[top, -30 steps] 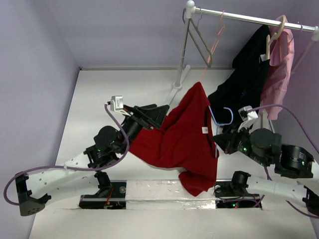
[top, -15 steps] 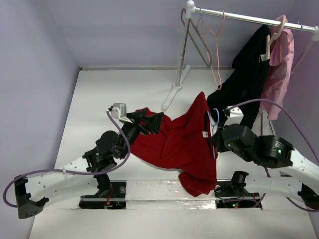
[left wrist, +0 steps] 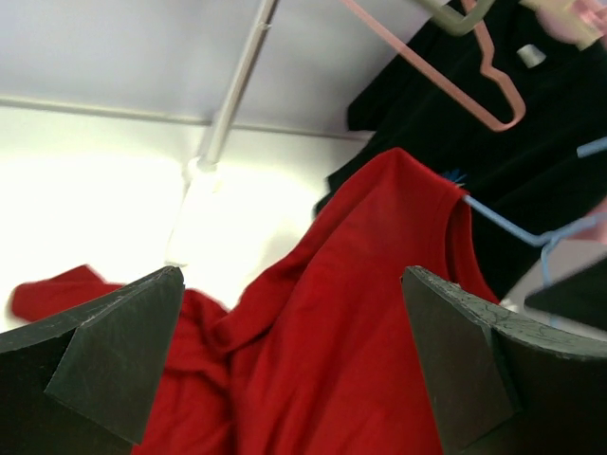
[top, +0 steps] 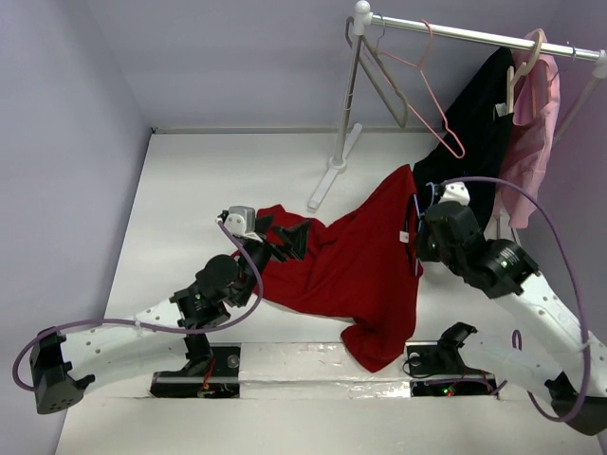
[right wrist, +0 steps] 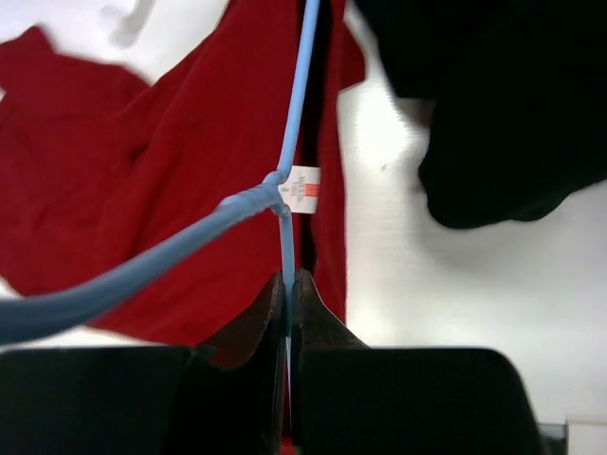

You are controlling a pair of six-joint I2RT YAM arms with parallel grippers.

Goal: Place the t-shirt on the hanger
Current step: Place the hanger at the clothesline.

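Note:
The red t-shirt (top: 346,270) hangs from the light-blue hanger (top: 417,210), and its lower part lies crumpled on the white table. My right gripper (top: 422,245) is shut on the hanger's wire (right wrist: 296,123) just below the twisted neck, beside the white neck label (right wrist: 303,190). It holds the shirt's collar end raised near the black garment. My left gripper (top: 287,236) is open at the shirt's left sleeve side. In the left wrist view its jaws (left wrist: 291,284) stand wide apart with red cloth (left wrist: 332,360) beyond them, and the hanger (left wrist: 507,220) shows at right.
A clothes rack stands at the back right, with an upright post (top: 346,95) and a rail (top: 474,33). On the rail hang a grey hanger (top: 379,71), a thin pink hanger (top: 432,100), a black garment (top: 474,142) and a pink garment (top: 531,128). Lilac walls close the left and back.
My right gripper has carried the hanger and the shirt's collar down and back toward the rack. My left arm has moved down toward the shirt. The pink hanger has swung right.

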